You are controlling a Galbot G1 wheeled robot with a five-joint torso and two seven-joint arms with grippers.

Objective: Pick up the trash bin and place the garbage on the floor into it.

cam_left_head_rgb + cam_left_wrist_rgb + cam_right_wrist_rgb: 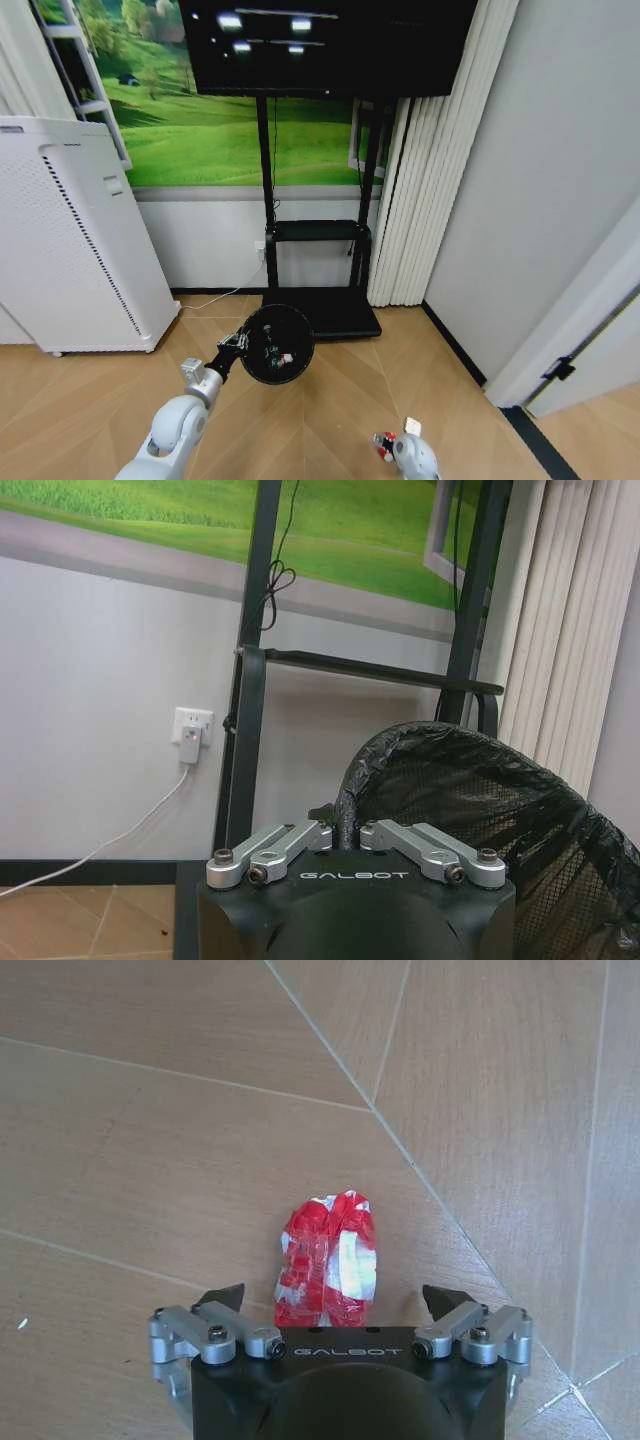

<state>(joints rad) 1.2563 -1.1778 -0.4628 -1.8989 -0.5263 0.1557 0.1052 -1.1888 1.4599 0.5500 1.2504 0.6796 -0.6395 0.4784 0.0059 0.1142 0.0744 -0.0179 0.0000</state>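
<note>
The left hand (345,838) is closed on the rim of the trash bin (277,345). In the left wrist view its two silver fingers (285,845) meet at the black mesh edge and pinch it between them. The left arm reaches forward from the lower left of the head view and holds the bin above the wooden floor (330,400), with the opening turned toward the camera, so the inside shows. At the bottom of the bin lies a small red-and-white piece (286,358); beside it something greenish is also inside, but I cannot tell what it is.

The right hand (335,1300) is low over the floor, near the bottom edge of the head view and to the right of the bin. Its fingers (222,1295) are wide open, one on each side of a crumpled red-and-white wrapper (328,1260) that lies on the floor boards. The fingertips do not touch the wrapper.

Behind the bin stands a black TV stand (318,300) with a dark screen (330,45) against the wall. A tall white perforated appliance (75,240) stands to the left, and white vertical blinds (420,200) hang to the right of the stand. A white cable (130,825) runs from a wall socket (192,727) down to the floor.
</note>
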